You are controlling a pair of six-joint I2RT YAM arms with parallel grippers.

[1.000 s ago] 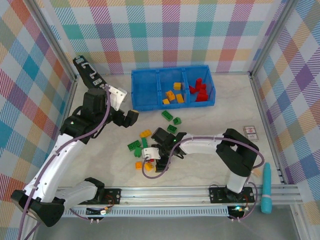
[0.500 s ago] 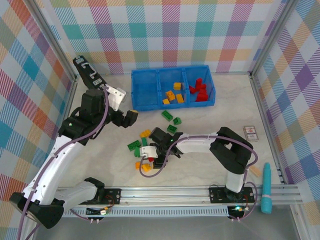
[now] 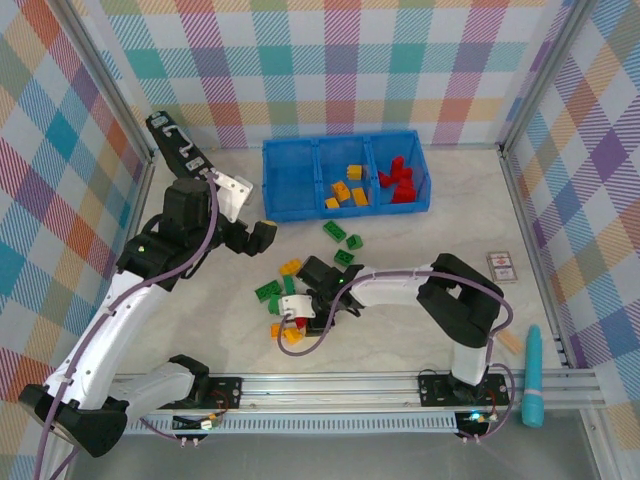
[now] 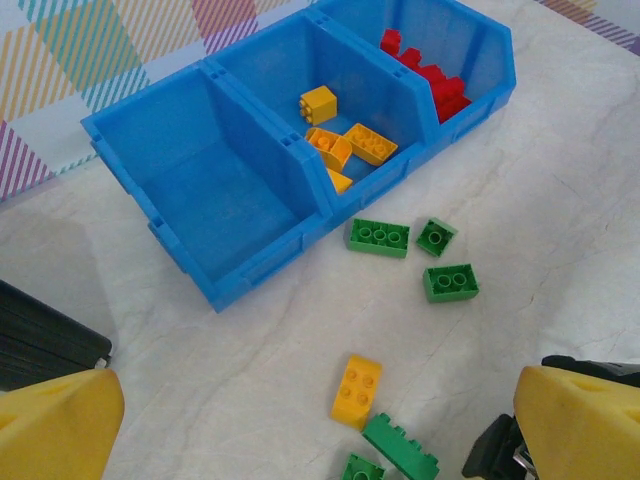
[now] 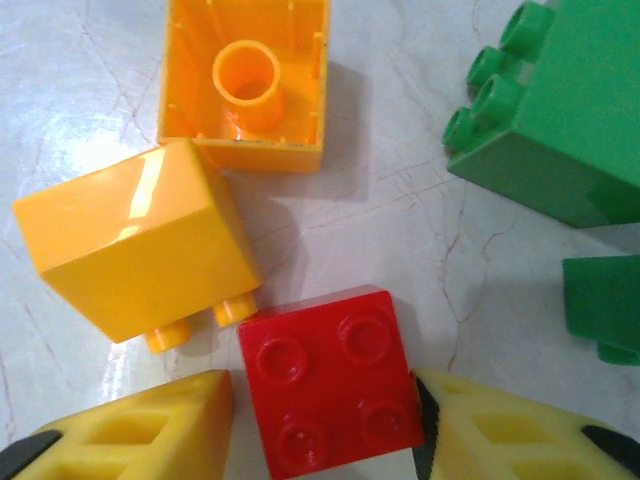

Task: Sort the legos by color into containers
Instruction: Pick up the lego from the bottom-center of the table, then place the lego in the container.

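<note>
Down toward the 6 o'clock edge of the desk (image 3: 450, 230), the right gripper (image 3: 297, 312) sits low among a cluster of loose legos. Its wrist view shows its yellow fingers (image 5: 130, 425) flanking a small red brick (image 5: 330, 385) that lies studs up. The finger at the brick's 3 o'clock touches it and the one at 9 o'clock stands a sliver off, so I cannot tell whether the brick is truly pinched. Just beside the red brick at 10 o'clock lies an orange brick on its side (image 5: 135, 250), and beyond that, at 11 o'clock, an orange brick with its hollow side up (image 5: 243, 85). A green brick (image 5: 555, 115) lies at 2 o'clock, apart from the red one. The left gripper (image 4: 320, 425) hovers above the desk at about 9 o'clock, its fingers spread wide with nothing between them. The blue bin (image 3: 300, 212) stands at 12 o'clock. Its middle compartment holds orange and yellow bricks (image 3: 347, 186) and its right compartment holds red bricks (image 3: 398, 180). Three green bricks (image 4: 377, 237) lie on the desk just in front of the bin, and a yellow brick (image 4: 356, 390) lies nearer the arms, close to more green ones (image 3: 267, 291).
</note>
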